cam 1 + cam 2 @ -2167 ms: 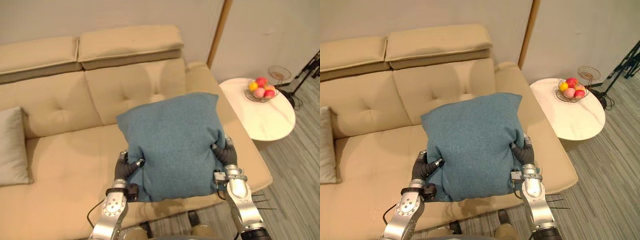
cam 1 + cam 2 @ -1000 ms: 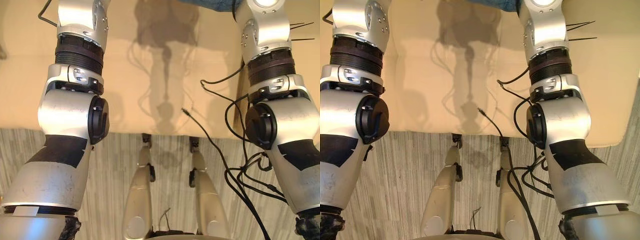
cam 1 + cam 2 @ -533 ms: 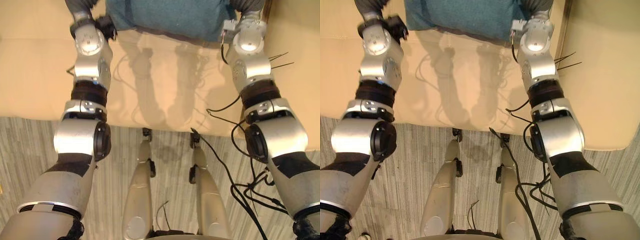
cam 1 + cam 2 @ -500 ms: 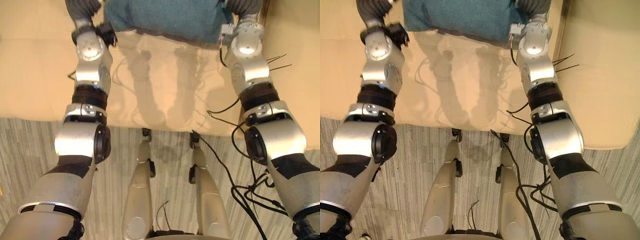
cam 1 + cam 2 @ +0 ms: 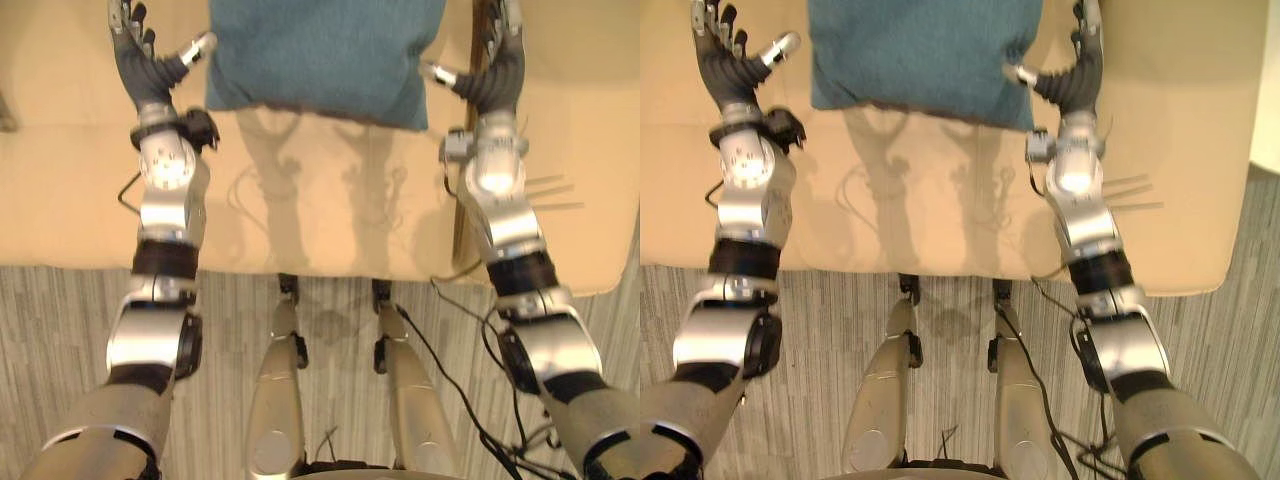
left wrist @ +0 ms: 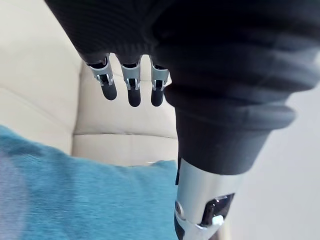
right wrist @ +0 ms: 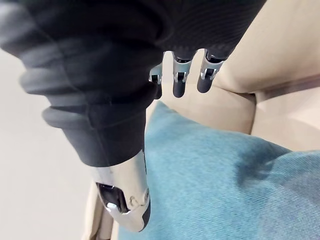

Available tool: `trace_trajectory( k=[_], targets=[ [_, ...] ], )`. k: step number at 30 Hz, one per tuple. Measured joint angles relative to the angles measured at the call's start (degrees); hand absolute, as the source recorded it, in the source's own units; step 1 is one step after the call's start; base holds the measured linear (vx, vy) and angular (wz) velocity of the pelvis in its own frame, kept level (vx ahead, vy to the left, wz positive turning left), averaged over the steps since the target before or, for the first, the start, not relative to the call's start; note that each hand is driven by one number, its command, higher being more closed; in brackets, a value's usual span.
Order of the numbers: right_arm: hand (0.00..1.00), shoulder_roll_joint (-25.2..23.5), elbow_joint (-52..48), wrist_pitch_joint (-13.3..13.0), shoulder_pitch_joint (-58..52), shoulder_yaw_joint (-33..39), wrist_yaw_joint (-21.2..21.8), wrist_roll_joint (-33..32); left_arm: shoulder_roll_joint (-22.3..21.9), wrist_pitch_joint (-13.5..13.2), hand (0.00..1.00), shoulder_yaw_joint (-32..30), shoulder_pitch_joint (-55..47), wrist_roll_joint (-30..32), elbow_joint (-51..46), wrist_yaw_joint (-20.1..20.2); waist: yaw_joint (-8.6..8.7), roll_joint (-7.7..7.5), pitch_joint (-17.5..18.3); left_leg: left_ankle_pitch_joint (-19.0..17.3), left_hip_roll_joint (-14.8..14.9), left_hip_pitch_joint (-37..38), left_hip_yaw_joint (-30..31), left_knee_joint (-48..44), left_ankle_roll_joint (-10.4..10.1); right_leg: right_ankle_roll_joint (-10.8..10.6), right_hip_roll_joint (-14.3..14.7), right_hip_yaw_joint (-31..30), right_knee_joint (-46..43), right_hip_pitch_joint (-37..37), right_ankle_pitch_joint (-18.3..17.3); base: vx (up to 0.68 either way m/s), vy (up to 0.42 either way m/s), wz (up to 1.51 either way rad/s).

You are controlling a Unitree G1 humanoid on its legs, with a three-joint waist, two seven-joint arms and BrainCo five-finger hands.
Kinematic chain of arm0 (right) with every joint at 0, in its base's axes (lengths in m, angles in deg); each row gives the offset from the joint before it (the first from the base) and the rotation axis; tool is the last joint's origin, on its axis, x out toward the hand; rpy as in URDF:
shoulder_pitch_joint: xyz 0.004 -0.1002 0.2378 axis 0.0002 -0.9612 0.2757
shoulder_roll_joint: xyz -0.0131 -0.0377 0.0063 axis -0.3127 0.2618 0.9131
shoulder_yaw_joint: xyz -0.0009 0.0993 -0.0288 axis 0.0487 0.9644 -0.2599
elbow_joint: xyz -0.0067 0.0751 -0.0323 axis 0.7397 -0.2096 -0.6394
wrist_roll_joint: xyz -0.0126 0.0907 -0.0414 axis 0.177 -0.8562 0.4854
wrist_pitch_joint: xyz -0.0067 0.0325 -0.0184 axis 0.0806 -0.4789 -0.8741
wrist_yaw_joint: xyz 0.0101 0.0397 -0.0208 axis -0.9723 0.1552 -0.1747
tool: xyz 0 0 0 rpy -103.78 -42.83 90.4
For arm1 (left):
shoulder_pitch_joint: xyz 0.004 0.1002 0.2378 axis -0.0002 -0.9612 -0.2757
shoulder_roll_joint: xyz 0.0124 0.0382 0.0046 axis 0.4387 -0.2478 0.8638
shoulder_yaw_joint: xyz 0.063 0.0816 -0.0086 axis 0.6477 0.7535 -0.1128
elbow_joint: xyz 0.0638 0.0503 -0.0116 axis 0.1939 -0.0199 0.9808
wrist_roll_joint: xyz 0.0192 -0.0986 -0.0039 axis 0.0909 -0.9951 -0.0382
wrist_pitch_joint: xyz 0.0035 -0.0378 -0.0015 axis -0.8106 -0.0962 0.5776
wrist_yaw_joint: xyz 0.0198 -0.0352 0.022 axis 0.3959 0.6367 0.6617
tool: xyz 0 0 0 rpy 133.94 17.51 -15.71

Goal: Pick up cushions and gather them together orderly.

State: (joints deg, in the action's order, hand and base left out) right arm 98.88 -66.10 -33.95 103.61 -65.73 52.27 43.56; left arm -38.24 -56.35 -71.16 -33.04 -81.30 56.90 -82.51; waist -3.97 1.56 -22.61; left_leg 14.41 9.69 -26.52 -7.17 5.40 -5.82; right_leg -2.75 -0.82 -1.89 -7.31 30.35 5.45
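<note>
While splayed wide w/ nothing held, flanking blue cushion (image 5: 320, 50): left hand (image 5: 140, 65), right hand (image 5: 497, 75). Propped against backrest on sofa (image 5: 300, 220) seat betw. both sets of fingers (image 6: 132, 90), thumb contact unclear. Prob. set-down step; next: find another cushion, bring alongside, edges squared.

One teal cushion (image 5: 320, 50) propped up in front of me, one beige sofa (image 5: 330, 220) sitting under it, two robot hands showing, a left hand (image 5: 140, 65) and a right hand (image 5: 495, 80), one flanking each side
</note>
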Motion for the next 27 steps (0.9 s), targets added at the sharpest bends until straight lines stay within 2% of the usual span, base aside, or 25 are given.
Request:
trace_trajectory(
  k=[1,3,5,7,8,9,11,12,15,18,21,25,27],
  targets=[
    [0.00,-0.1,-1.1,0.0,-3.2,0.0,0.7,0.8,-0.8,-0.1,0.00,0.1,-3.6,0.0,-0.6,0.8,-0.07,0.00,0.9,-0.4,-0.1,0.5,-0.1,0.0,0.3,0.0,0.0,0.0,-0.2,-0.4,-0.3,0.05,-0.016,0.07],
    [0.00,-0.9,-2.6,-0.1,-15.7,0.1,4.6,3.3,-4.4,0.2,0.00,1.8,-17.2,-0.2,-0.6,4.5,-0.10,-0.09,3.7,-1.6,-0.7,3.8,-0.4,-0.1,0.5,-0.3,-0.3,-0.4,-0.7,-3.3,-1.7,0.10,-0.028,0.03],
    [0.00,-2.5,-2.4,-0.1,-22.7,0.5,6.7,3.7,-6.4,0.8,0.00,2.9,-24.3,-0.1,0.2,7.0,-0.14,-0.37,4.9,-2.9,-1.0,6.1,-0.9,-0.8,0.5,-0.6,-0.5,-0.8,-0.6,-5.6,-2.4,0.11,-0.023,-0.09],
    [0.00,-6.5,2.3,-0.2,-32.3,2.2,10.0,5.7,-8.6,2.2,0.00,3.3,-31.5,2.2,7.9,10.7,0.40,-0.44,8.4,-4.8,-1.5,9.4,-1.2,-2.0,0.9,-1.0,-1.0,-1.3,0.3,-9.3,-3.4,0.10,-0.026,-0.14],
    [0.00,-7.3,4.4,-0.3,-34.1,2.8,10.6,5.8,-9.0,2.6,0.00,3.1,-32.6,3.0,10.2,11.3,0.58,-0.38,9.7,-5.2,-1.6,9.9,-1.2,-2.2,1.0,-1.4,-1.2,-1.3,0.6,-10.0,-3.7,0.11,-0.016,-0.09],
    [0.00,-8.4,9.3,-0.2,-36.4,4.1,11.7,5.8,-9.7,3.1,0.00,2.5,-34.1,4.3,15.2,12.1,1.65,-0.42,10.8,-5.9,-1.8,11.8,-1.4,-2.3,1.1,-1.5,-1.3,-1.5,1.1,-12.1,-3.9,0.10,-0.003,-0.04],
    [0.00,-9.8,16.3,-0.1,-39.2,6.3,12.9,5.8,-10.2,4.1,0.00,0.9,-35.1,7.1,22.8,13.1,2.20,-0.62,11.8,-7.0,-1.9,14.5,-1.8,-2.3,0.9,-1.6,-1.6,-1.7,1.8,-14.9,-4.2,0.08,0.005,-0.06],
    [0.00,-10.6,21.9,0.0,-40.4,7.4,14.4,5.4,-10.2,4.9,0.00,-0.7,-35.8,9.0,27.6,13.6,3.18,-0.88,13.0,-7.5,-2.0,16.0,-2.4,-2.2,0.9,-1.5,-1.7,-1.8,2.5,-16.6,-4.4,0.06,0.002,-0.08],
    [0.00,-11.0,33.8,0.2,-42.5,9.8,17.2,4.9,-10.6,6.3,0.00,-3.3,-36.9,13.0,36.0,15.2,3.37,-0.82,14.5,-8.4,-2.2,20.2,-2.9,-1.2,0.5,-1.5,-1.8,-2.6,3.9,-20.4,-4.7,0.06,0.000,-0.11],
    [0.00,-10.9,41.7,0.3,-44.7,13.1,18.0,4.8,-11.5,6.6,0.00,-3.8,-39.0,16.0,39.1,15.6,3.84,-0.31,16.9,-8.8,-2.7,23.1,-3.5,0.0,0.5,-1.8,-2.3,-3.0,5.0,-22.7,-5.1,0.05,0.014,-0.06],
    [0.00,-10.8,44.7,0.7,-45.2,14.4,18.2,5.0,-11.7,6.8,0.00,-3.8,-40.6,17.3,40.6,16.0,4.72,-0.28,18.2,-9.4,-2.9,24.7,-4.1,0.0,0.4,-1.9,-2.5,-3.5,5.6,-24.2,-5.1,0.05,0.010,-0.08],
    [0.00,-10.8,44.7,0.9,-45.0,14.4,18.2,5.1,-12.0,6.8,0.00,-3.8,-40.8,17.9,40.8,16.7,4.78,-0.59,18.5,-9.7,-2.7,25.4,-5.9,0.0,0.1,-2.1,-2.2,-5.4,5.8,-23.9,-4.9,0.01,-0.004,-0.28],
    [0.00,-11.2,44.7,1.1,-43.6,14.3,18.1,5.1,-11.8,6.7,0.00,-3.7,-40.0,17.9,40.6,16.6,4.42,-1.20,18.1,-9.8,-2.4,24.3,-8.5,-0.7,0.2,-2.3,-1.7,-7.7,4.8,-21.3,-4.0,-0.01,-0.004,-0.47]
  ],
)
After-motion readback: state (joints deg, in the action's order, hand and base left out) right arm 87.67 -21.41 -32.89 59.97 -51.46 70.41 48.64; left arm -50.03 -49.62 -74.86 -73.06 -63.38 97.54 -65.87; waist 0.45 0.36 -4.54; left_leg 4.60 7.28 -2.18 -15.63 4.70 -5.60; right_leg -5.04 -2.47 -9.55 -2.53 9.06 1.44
